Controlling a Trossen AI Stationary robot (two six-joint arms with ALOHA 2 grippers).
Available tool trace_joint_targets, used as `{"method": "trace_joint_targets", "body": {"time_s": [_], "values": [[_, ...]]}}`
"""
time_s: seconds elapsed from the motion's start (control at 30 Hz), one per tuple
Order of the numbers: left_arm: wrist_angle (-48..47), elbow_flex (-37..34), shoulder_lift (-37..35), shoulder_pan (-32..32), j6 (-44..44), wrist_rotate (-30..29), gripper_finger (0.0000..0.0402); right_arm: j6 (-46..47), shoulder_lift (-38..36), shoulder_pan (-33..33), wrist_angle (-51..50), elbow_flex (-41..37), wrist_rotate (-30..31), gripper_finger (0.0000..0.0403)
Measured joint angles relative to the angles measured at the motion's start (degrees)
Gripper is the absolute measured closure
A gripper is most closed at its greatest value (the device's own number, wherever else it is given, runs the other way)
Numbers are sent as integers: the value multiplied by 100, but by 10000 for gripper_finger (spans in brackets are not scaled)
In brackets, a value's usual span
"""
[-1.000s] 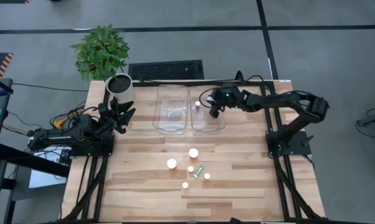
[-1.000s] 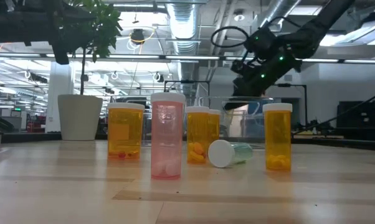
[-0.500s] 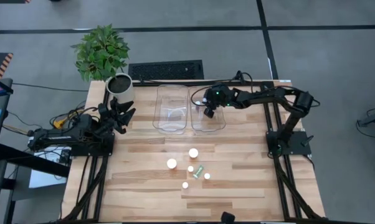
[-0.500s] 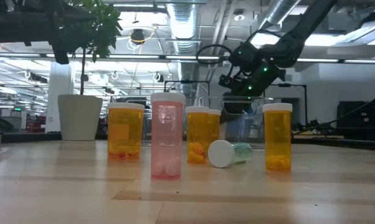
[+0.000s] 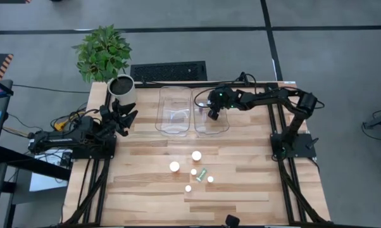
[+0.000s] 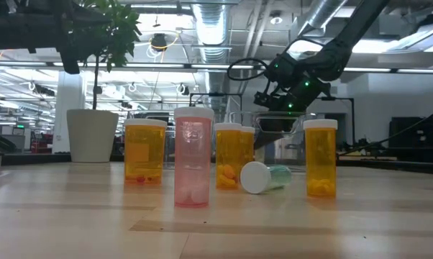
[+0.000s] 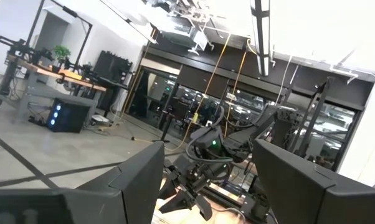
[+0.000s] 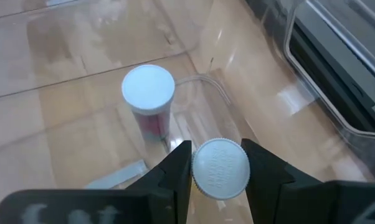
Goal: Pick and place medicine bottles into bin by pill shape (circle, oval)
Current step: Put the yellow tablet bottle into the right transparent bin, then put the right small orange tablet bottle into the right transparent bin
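The left hand (image 5: 128,116) rested near the left edge of the table (image 5: 146,190), just in front of a white plant pot (image 5: 121,87) holding a green plant (image 5: 102,52), its two fingers (image 7: 312,186) spread wide with nothing between them.

Going rightward along the back of the table, two clear bins sat side by side. The left bin (image 5: 174,109) showed no bottle inside that could be made out. The right bin (image 5: 211,120) already held one upright white-capped bottle (image 8: 148,93) with pinkish contents.

The right hand (image 5: 211,114) reached over the right bin, its fingers (image 8: 262,168) closed narrowly on a white-capped bottle (image 8: 220,167), gripped around the cap and held above the bin floor, just beside the bottle standing there.

Nearer the front, around the middle of the table, the remaining medicine bottles (image 5: 192,171) formed a loose cluster, well apart from both hands. In the low view, from left to right, stood a wide orange bottle (image 6: 144,152), a tall pink bottle (image 6: 193,158), an orange bottle (image 6: 229,156) with another just behind it, a green bottle (image 6: 267,177) lying on its side with its cap toward the camera, and an upright orange bottle (image 6: 320,157).
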Motion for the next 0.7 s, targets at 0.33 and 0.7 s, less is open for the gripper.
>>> {"method": "trace_joint_targets", "body": {"time_s": [0.33, 0.7], "values": [[0, -1, 0, -1, -2, -8, 161, 2, -2, -2, -62, 0, 2, 233], [0, 0, 1, 1, -7, -19, 161, -29, -360, -2, -70, 0, 2, 187]]}}
